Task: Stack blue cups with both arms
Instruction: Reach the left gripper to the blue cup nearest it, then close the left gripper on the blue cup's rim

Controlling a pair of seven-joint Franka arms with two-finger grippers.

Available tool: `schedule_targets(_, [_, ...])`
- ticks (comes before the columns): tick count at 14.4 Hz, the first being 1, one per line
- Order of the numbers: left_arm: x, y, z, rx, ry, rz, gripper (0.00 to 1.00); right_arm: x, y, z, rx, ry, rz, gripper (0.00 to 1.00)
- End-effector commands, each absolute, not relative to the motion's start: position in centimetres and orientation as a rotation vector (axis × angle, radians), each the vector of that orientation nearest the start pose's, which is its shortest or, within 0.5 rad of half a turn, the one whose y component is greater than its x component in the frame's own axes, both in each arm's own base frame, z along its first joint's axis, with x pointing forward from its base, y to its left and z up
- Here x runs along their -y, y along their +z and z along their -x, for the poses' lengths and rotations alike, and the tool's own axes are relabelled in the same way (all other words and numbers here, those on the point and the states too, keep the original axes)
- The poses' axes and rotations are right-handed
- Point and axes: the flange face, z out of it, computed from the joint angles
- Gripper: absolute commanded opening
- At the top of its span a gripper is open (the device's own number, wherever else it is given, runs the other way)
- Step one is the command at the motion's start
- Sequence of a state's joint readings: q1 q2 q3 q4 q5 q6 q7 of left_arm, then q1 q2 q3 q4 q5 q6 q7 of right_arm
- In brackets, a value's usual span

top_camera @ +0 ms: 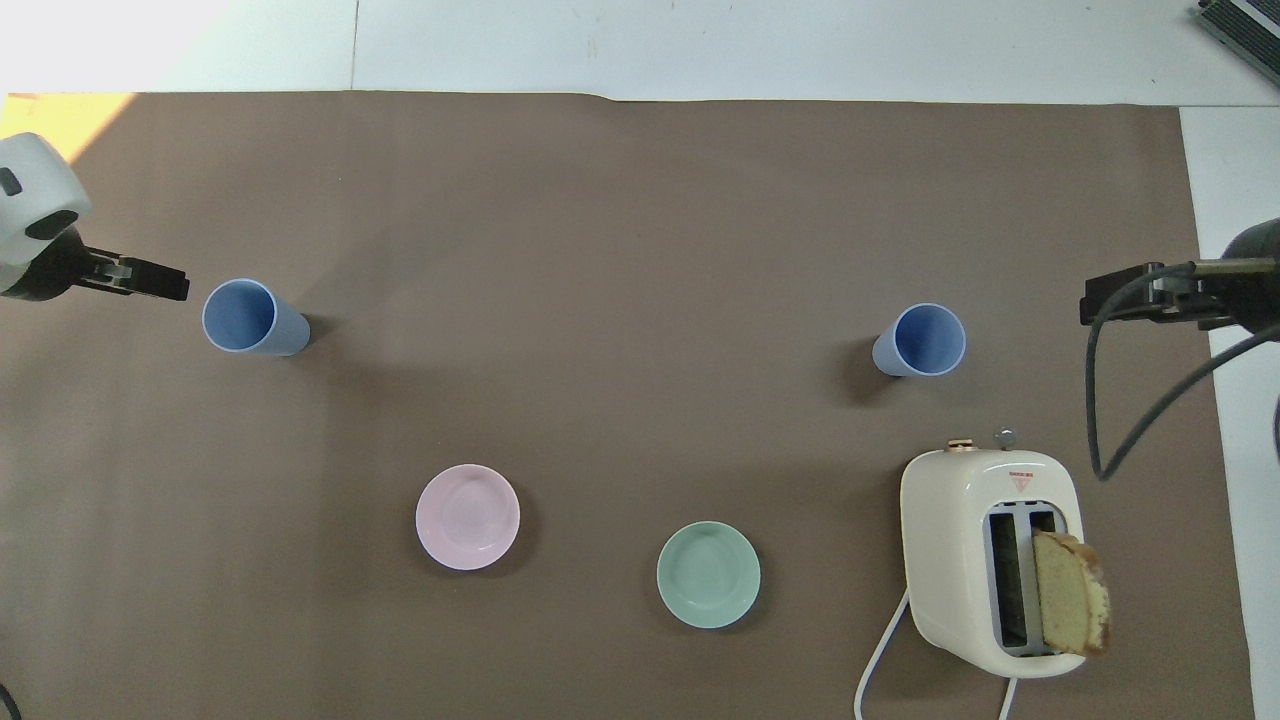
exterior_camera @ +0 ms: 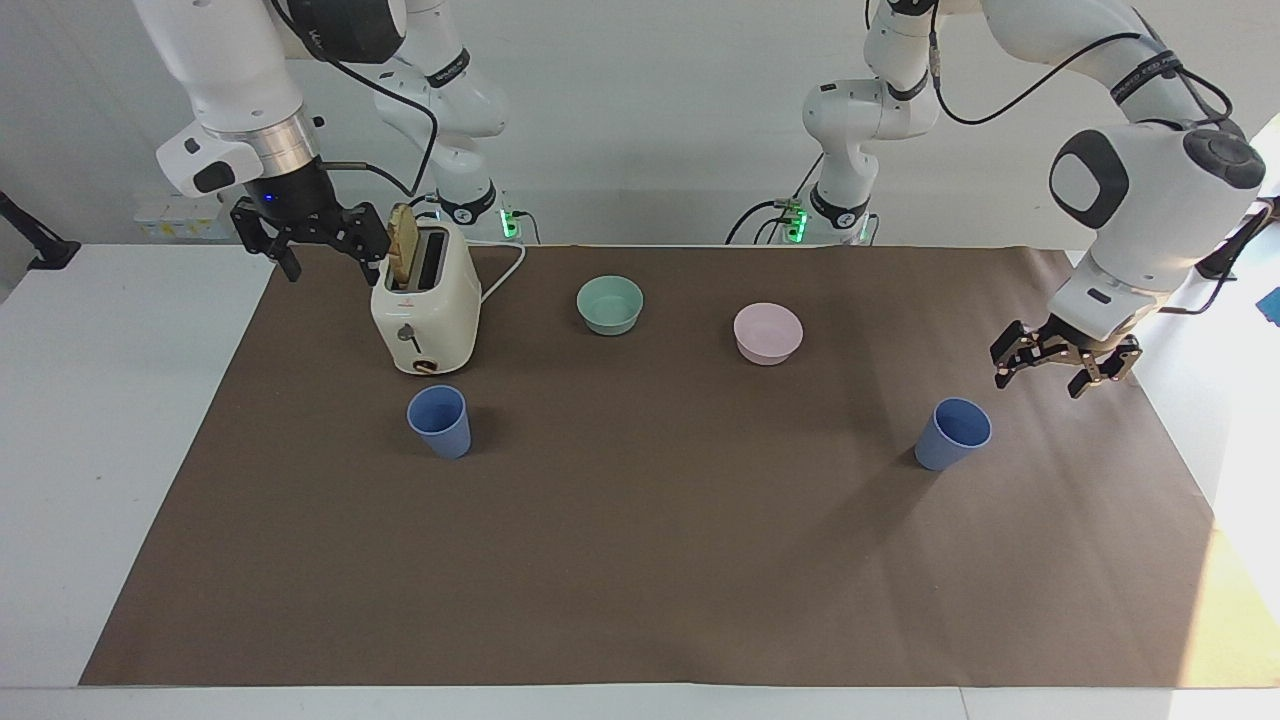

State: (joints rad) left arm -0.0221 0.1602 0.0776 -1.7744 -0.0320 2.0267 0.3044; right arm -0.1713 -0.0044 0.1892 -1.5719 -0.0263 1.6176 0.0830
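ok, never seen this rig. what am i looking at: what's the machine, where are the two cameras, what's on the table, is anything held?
Two white robot arms, each ending in a black two-finger claw. One camera faces them from across the table; the other looks down from above their end, so the sides are swapped between the views.

On the brown mat stand two blue cups, far apart: one cup in front of a cream toaster with a bread slice in it, the other cup toward the left arm's end. A teal-green bowl and a pink bowl sit nearer the robots.

Nothing is held. The left gripper is open, up beside its cup. The right gripper is open, waiting beside the toaster.
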Motion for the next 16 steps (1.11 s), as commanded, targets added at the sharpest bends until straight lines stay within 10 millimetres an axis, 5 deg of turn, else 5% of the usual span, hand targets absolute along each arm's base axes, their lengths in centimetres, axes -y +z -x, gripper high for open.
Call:
schedule_targets(1, [-3.2,43.6,-61.0,-0.366,-0.147,3.127,0.98,-0.8,63.0,-55.5,-0.113,-0.07,3.161,1.0])
schedule_targets(7, [-2.9,38.7,-60.3,-0.33,-0.206,3.137,0.8,-0.8,63.1,-55.5,-0.111,-0.065,3.163,1.0])
schedule_targets(11, [-2.4,38.2,-59.5,-0.342,-0.148,3.148,0.0,-0.8,63.0,-55.6,-0.113,-0.065,3.162,1.0])
schedule_targets(16, [-0.5,40.7,-60.4,-0.393,-0.159,3.146,0.0,-0.7,63.1,-55.6,-0.116,-0.067,3.163,1.0])
